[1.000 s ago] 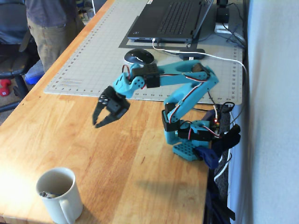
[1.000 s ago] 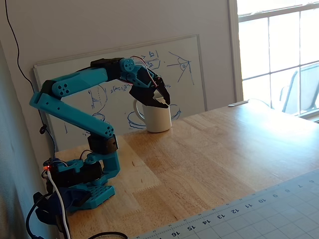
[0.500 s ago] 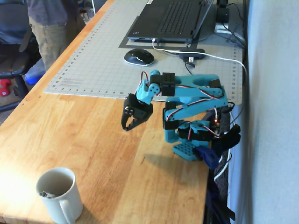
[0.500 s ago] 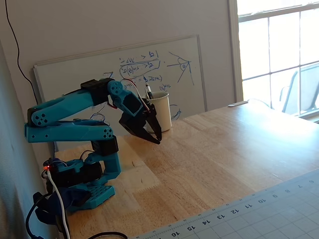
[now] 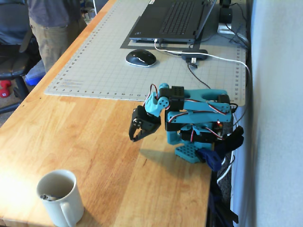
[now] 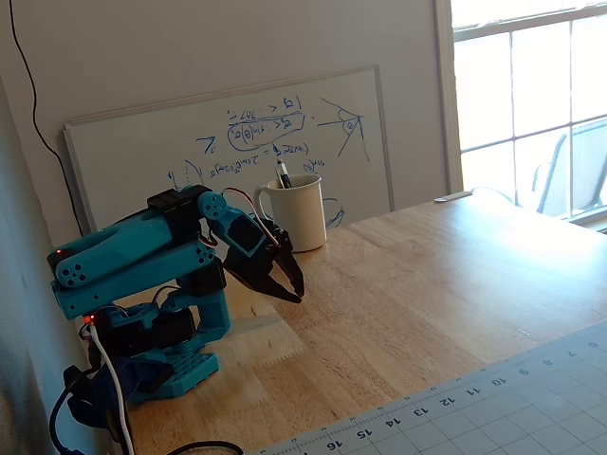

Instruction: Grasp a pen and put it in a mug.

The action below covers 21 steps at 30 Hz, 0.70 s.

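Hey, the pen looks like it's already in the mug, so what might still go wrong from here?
The mug sits close to the table's near edge in a fixed view, so a bump might push it off. The pen leans on the rim with its end sticking out, so it might catch a passing arm. The end effector hangs low over the wood and may scrape it when moving.

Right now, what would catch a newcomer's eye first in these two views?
The bright turquoise arm, folded low at the wooden table's edge, its black hand hanging empty above the wood. Next, the cream mug by the leaning whiteboard, with the pen poking above its rim.
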Available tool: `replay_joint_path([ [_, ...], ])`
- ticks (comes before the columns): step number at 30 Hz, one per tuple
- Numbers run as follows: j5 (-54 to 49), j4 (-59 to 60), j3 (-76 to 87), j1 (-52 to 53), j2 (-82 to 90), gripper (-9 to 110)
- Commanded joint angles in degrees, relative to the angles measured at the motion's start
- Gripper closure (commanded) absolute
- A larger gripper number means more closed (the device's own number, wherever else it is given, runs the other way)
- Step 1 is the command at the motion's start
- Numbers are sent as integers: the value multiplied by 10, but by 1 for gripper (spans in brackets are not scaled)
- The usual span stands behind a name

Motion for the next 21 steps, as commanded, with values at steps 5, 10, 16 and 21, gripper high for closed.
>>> replay_joint_path([
  [5, 1, 40, -6, 4, 49, 100],
  [10, 3, 69, -6, 4, 52, 100],
  [16, 3, 69, -6, 1, 52, 100],
  [21, 3, 69, -6, 0, 52, 100],
])
